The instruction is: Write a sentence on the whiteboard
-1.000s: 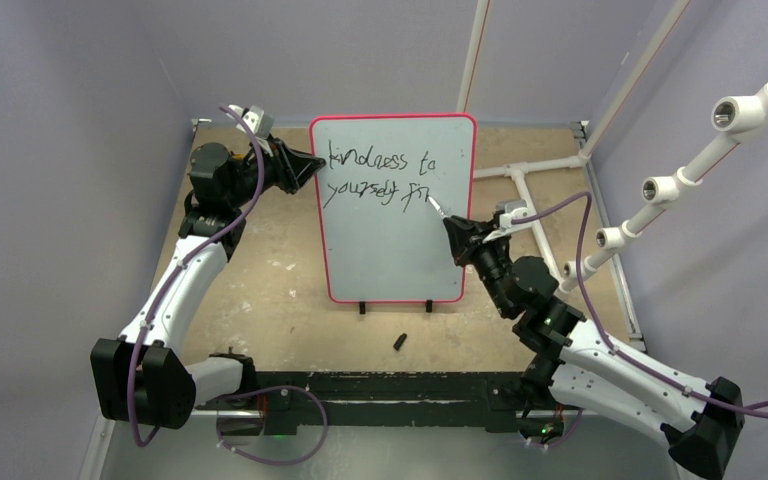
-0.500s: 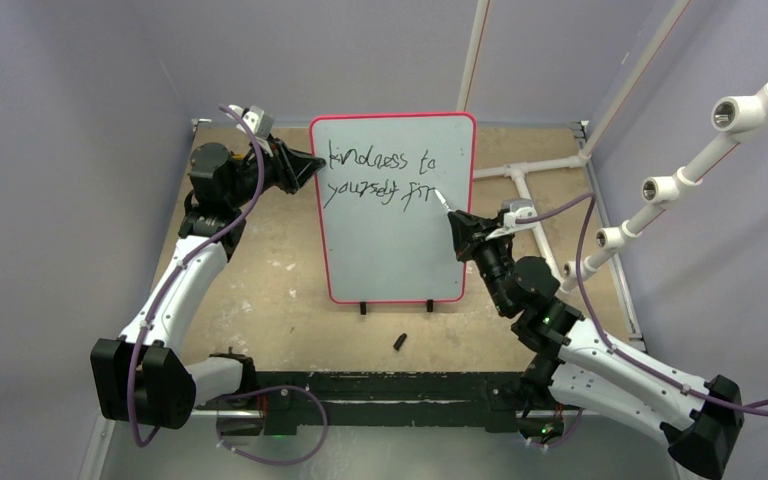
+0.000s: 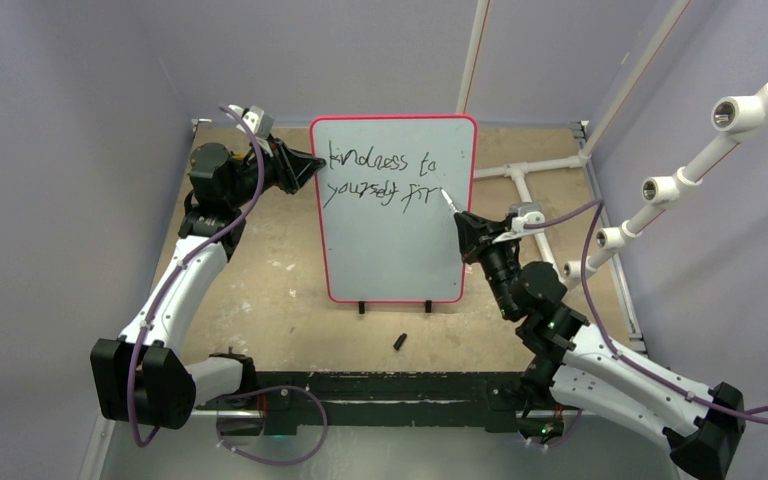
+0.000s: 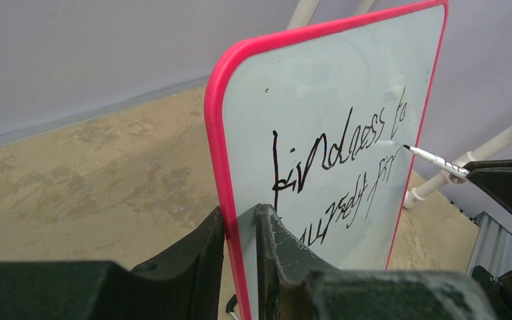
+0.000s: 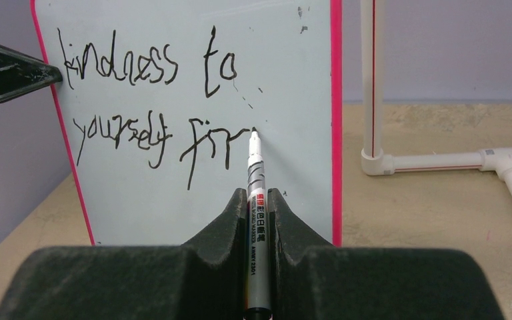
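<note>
- Whiteboard [image 3: 390, 250]: pale grey-white face, red-pink rim.
- Sentence [image 3: 380, 175]: thin black script.
- Marker [image 5: 256, 200]: silver-grey barrel, red and black print, white tip.
- Table [image 3: 270, 260]: mottled tan.
- Pipes [image 3: 653, 188], right of frame: white.
- Left arm [image 3: 178, 285]: white links, black joints.

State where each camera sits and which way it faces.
Top external: above and behind the robot, looking down at the whiteboard; left arm and right arm show.
Left wrist: at the board's left rim, looking right across its face; left pincer clamps the rim.
Right wrist: facing the board; right pincer holds the marker.
Shared: both wrist views show the sentence and marker.
</note>
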You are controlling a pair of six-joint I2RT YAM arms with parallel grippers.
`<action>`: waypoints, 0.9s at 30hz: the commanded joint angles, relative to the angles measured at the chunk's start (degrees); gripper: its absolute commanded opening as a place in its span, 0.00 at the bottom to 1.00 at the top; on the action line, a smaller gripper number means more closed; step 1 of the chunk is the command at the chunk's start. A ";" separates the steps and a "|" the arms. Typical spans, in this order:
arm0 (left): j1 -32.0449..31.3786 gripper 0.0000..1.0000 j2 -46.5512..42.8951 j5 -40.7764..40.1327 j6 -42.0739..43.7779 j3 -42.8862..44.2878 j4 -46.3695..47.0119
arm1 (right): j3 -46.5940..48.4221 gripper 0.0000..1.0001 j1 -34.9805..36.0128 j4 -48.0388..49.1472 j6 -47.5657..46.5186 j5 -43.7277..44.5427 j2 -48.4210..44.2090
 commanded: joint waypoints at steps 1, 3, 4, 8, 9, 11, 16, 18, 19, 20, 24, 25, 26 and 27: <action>-0.14 0.00 -0.13 0.74 0.55 -0.85 -0.62 | 0.78 0.00 -0.10 0.60 -0.12 2.28 0.11; -0.14 0.00 -0.13 0.70 0.56 -0.89 -0.58 | 0.68 0.00 -0.10 0.67 -0.31 2.44 0.05; -0.14 0.00 -0.11 0.77 0.54 -0.91 -0.63 | 0.74 0.00 -0.10 0.80 -0.48 2.80 0.15; -0.14 0.00 -0.13 0.80 0.64 -0.87 -0.56 | 1.06 0.00 -0.10 1.52 -1.25 2.44 1.42; -0.14 0.00 -0.13 0.81 0.65 -0.84 -0.57 | 1.29 0.00 -0.10 1.49 -1.45 1.77 1.83; -0.14 0.00 -0.04 0.72 0.63 -0.85 -0.58 | 1.53 0.00 -0.10 1.58 -1.80 0.83 2.49; -0.14 0.00 -0.13 0.77 0.58 -0.88 -0.58 | 0.94 0.00 -0.10 0.49 -1.81 -0.16 2.56; -0.14 0.00 -0.13 0.77 0.56 -0.91 -0.60 | 0.47 0.00 -0.10 -0.69 -1.06 0.03 1.70; -0.14 0.00 -0.13 0.78 0.52 -0.78 -0.60 | 0.30 0.00 -0.10 -1.29 -0.65 0.35 1.13; -0.14 0.00 -0.13 0.75 0.55 -0.79 -0.54 | 0.20 0.00 -0.10 -2.06 -0.19 1.03 0.62; -0.14 0.00 -0.12 0.85 0.56 -0.78 -0.54 | 0.15 0.00 -0.10 -5.27 1.64 3.40 -1.20; -0.14 0.00 -0.15 0.79 0.56 -0.80 -0.54 | 0.10 0.00 -0.10 -5.79 1.87 3.69 -1.50; -0.14 0.00 -0.20 0.79 0.56 -0.82 -0.47 | 0.06 0.00 -0.10 -6.20 2.09 3.70 -1.82; -0.14 0.00 -0.21 0.82 0.56 -0.88 -0.56 | 0.06 0.00 -0.10 -6.52 2.16 3.58 -1.98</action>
